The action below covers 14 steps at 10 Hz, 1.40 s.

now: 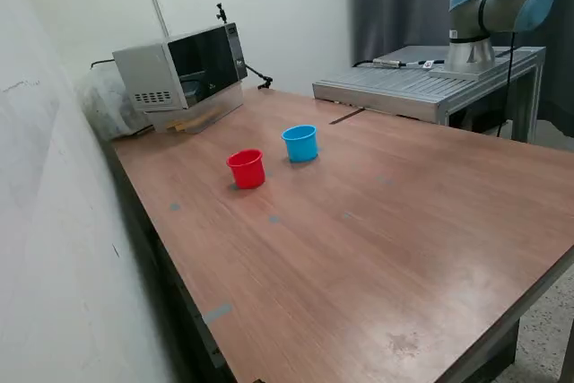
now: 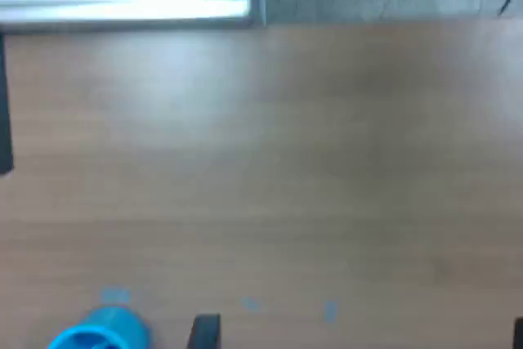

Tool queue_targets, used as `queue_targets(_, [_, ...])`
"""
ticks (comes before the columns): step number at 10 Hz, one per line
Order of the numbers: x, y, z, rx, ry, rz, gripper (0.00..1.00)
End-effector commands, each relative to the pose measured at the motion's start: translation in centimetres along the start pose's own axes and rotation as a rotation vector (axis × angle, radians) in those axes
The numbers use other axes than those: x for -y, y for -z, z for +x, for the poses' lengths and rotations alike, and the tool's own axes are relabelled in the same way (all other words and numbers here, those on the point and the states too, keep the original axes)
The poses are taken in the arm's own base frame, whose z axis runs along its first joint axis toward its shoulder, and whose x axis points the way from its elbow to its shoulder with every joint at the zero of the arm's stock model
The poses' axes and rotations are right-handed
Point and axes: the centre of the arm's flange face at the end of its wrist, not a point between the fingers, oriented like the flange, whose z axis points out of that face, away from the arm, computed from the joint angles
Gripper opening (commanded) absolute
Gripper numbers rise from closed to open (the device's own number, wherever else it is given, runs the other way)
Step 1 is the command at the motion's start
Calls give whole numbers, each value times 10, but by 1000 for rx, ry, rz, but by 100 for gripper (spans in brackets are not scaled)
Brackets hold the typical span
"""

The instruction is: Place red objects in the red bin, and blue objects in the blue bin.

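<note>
Brown wooden table [image 1: 386, 230] fills my wrist view, blurred. One of my fingers [image 2: 204, 331] shows as a dark tip at the frame's edge, another barely at the corner; how wide I stand I cannot tell. Blue cup [image 2: 100, 335] sits just beside that finger, upright. From the exterior view it stands close to the red cup [image 1: 246, 169], apart, both upright mid-table. No cubes show anywhere.

The wrist view is blurred throughout. The blue cup [image 2: 100, 334] is cut off by its edge, as are the dark finger tips [image 2: 204, 331], so the jaws' state cannot be told. In the exterior view the arm [image 1: 500, 8] runs out of frame, only the gripper's fingertips showing at the top edge.
</note>
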Motion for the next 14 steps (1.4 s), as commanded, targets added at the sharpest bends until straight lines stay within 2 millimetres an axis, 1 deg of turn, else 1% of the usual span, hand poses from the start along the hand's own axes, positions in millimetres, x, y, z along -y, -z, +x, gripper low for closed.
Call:
queue_targets(1, [67,0,36,13,94,86,100])
queue_targets(2, [86,-16,39,28,112,180,100])
queue_targets(3, [98,-21,37,37,115,251,100])
queue_targets(5, [111,-28,35,52,128,350,100])
queue_targets(8, [107,-30,25,48,99,358,100])
queue_targets(9, [105,-27,25,47,99,352,100])
queue_targets(11, [108,-30,25,48,101,358,100])
queue_targets(14, [108,-29,25,48,99,355,100])
